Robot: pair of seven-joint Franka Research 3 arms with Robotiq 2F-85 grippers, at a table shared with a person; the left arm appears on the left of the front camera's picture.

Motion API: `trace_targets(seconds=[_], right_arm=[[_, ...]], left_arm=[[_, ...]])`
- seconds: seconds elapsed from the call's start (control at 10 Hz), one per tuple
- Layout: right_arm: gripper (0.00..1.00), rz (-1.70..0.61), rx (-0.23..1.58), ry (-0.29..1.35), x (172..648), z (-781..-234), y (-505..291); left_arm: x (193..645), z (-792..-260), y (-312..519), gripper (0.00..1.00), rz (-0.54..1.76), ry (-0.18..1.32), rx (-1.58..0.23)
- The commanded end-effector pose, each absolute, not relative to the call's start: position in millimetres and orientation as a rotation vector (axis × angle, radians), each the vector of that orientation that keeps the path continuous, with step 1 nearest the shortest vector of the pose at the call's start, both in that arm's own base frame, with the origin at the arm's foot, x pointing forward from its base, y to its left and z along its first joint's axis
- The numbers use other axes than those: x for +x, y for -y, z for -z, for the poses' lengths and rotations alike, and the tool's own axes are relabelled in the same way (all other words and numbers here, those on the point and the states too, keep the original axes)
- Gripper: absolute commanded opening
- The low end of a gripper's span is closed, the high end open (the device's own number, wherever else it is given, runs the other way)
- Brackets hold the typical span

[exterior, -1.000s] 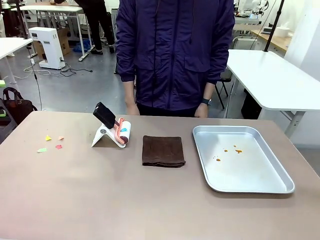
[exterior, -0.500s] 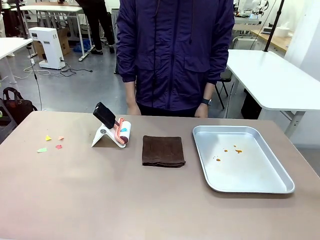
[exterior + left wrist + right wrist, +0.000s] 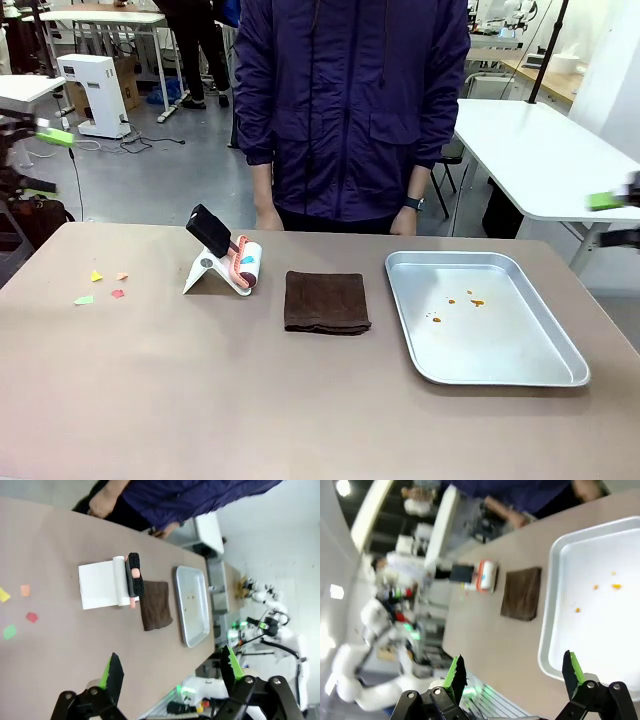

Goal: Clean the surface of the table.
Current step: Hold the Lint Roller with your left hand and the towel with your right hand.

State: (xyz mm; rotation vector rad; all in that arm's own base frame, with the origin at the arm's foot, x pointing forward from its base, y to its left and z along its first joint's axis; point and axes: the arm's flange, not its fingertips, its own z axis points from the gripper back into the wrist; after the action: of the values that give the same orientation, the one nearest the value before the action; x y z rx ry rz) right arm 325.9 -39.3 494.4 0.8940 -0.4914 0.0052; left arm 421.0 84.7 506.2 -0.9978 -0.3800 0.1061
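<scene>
The bench [image 3: 200,400] runs the full width of the front view, from you at 6 o'clock to the person [image 3: 350,110] at 12 o'clock. Its top is matte, smooth and brownish-tan. It should give little grip, so things will probably slide on it rather than stay put.

Its only visible dirt is a cluster of paper scraps [image 3: 100,285] at 9 o'clock: small, flat, yellow, green and pink. They look light enough that a fast sweep could flick them over the near-left edge instead of gathering them.

At 11 o'clock a lint roller [image 3: 243,265], a white drum with a black handle, leans on a thin white wedge stand [image 3: 203,272]. A sideways nudge could tip both over.

At centre lies a folded dark-brown cloth [image 3: 326,301], soft and limp. Pinching one layer may let it unfold and drag.

At 3 o'clock sits a shallow metal tray [image 3: 560,375], hard, shiny and round-cornered, with orange crumbs [image 3: 465,300] inside. Don't mistake it for the bench; if you bump it, it may skid.

The left pincer [image 3: 170,675] and right pincer [image 3: 514,672] are both released, jaws spread wide and empty, up off the bench at 9 and 3 o'clock. The person's hands hang near the far edge, so mind them if you reach long.
</scene>
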Motion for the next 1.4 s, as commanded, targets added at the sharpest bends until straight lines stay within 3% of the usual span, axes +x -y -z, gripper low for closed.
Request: trace_targets(seconds=[0.0, 0.4, 0.7, 1.0, 1.3], right_arm=[[1.00, -0.140, 0.832, 0.406, 366.1, -496.3, -41.6], [1.00, -0.038, 0.719, 0.292, 394.9, -475.7, -166.9], [1.00, 0.096, 0.667, 0.189, 413.1, -434.8, -219.1], [1.00, 0.084, 0.618, 0.150, 420.3, -389.5, -236.3], [1.00, 0.106, 0.637, 0.143, 420.4, -394.3, -224.6]], left_arm=[[458.8, -510.3, -70.5, 1.00, -0.079, 0.285, -0.889], [511.5, -473.7, 1.1, 1.00, -0.072, 0.149, -0.825], [520.2, -441.2, 41.6, 1.00, -0.007, 0.080, -0.846], [524.7, -419.8, 60.4, 1.00, 0.000, 0.036, -0.803], [527.0, -415.7, 59.7, 1.00, -0.022, 0.041, -0.789]])
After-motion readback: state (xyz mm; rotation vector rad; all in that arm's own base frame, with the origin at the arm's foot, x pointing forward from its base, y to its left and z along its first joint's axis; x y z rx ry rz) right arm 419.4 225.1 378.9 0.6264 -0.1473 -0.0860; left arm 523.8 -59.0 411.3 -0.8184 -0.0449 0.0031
